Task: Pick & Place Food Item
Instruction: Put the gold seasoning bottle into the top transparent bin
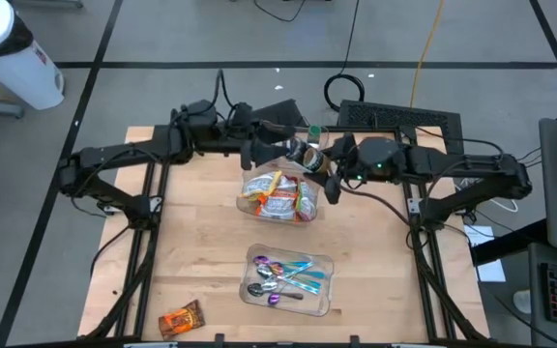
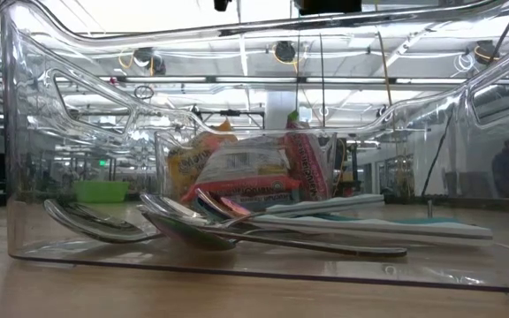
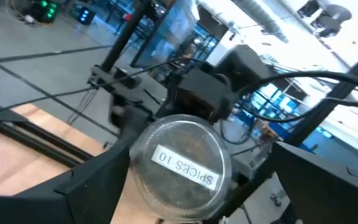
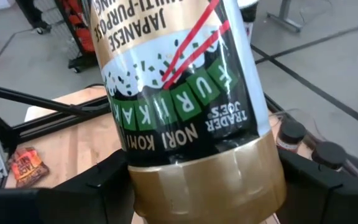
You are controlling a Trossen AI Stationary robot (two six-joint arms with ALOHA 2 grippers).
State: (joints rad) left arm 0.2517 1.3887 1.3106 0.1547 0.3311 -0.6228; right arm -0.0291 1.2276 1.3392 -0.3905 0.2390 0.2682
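the right gripper (image 1: 329, 166) clamps the furikake jar (image 4: 185, 99) while the left gripper (image 1: 277, 147) stands wide around its base, so a weak one-sided hold could drop it.

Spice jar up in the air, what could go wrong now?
Only the right tool grips the spice jar, so it might slip and drop onto the snack bin below. The open left tool sits close around the jar's other end and could bump it when backing away.

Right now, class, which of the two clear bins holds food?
The bin of snack packets near the table's middle; the other clear bin holds only spoons.
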